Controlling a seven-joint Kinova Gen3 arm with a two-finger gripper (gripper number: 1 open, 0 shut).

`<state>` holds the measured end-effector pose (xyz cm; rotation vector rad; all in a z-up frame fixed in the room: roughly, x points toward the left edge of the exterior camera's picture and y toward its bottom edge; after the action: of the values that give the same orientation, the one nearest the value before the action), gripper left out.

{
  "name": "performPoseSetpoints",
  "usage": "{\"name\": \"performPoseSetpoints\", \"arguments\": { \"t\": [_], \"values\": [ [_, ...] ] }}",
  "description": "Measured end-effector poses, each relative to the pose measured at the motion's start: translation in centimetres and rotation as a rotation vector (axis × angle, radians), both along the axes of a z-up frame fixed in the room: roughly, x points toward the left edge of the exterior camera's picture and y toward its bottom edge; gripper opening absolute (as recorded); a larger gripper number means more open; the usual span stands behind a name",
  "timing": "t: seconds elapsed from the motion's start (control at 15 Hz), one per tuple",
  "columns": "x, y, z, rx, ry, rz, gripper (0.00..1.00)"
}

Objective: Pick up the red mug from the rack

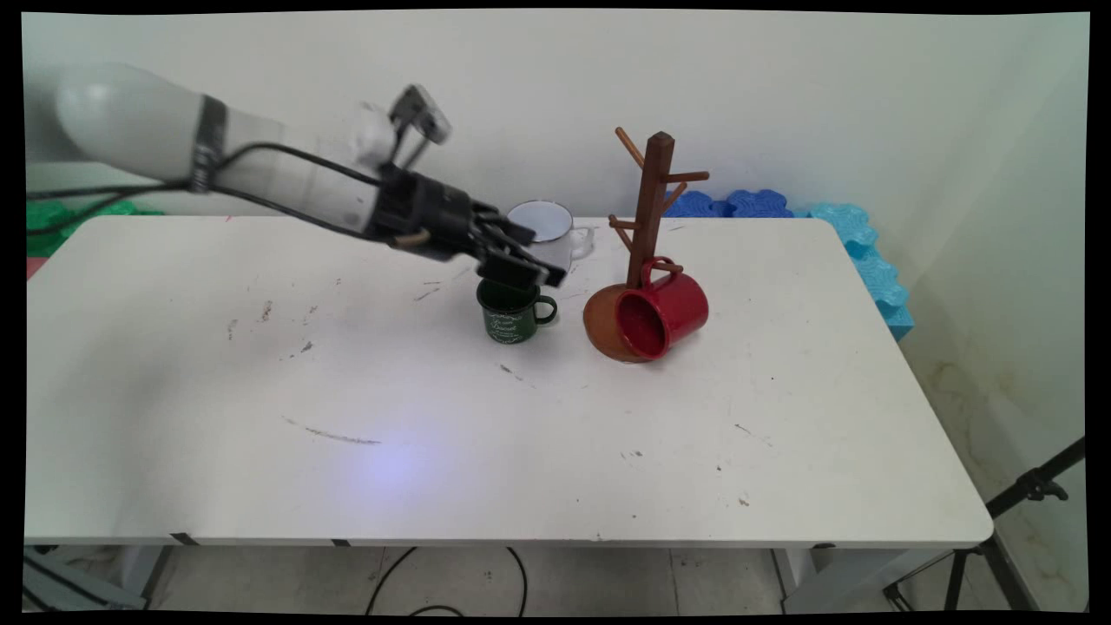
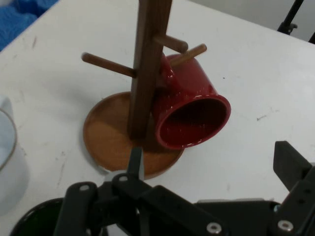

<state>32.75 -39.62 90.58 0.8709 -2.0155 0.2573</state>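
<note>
White tabletop (image 1: 260, 417), scuffed and marked in places, stands against a plain wall, with blue foam pieces (image 1: 859, 239) stacked along its far right edge. From where an onlooker stands, the arm reaches in from the left, its black cables trailing, and carries the gripper (image 1: 521, 265) directly over a small green mug (image 1: 512, 312) that sits upright near the table's middle, handle pointing right. The gripper is just above the mug's rim; contact cannot be confirmed from the main view. In the hand view the two fingers (image 2: 290, 164) stand spread apart with nothing between them, so the pincer is released and holds no object. A white mug (image 1: 547, 230) stands upright just behind the green one, handle also to the right. To the right of both, a wooden mug tree (image 1: 651, 208) rises from a round base, its pegs angled upward so that handles stay hooked. A red mug (image 1: 664, 312) hangs by its handle from the lowest peg, tilted with its mouth facing the table's near side and its body resting low beside the base; gravity holds it in that lean. The upper pegs are bare. A tripod leg (image 1: 1033, 486) shows at lower right.
</note>
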Motion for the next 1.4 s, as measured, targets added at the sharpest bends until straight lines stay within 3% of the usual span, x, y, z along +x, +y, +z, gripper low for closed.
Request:
{"name": "performPoseSetpoints", "arguments": {
  "t": [0.73, 1.4],
  "values": [
    [-8.6, 0.5, -3.8, 0.082, 0.021, 0.070, 1.00],
    [-12.9, -0.9, -7.8, 0.119, 0.026, 0.153, 1.00]
  ]
}}
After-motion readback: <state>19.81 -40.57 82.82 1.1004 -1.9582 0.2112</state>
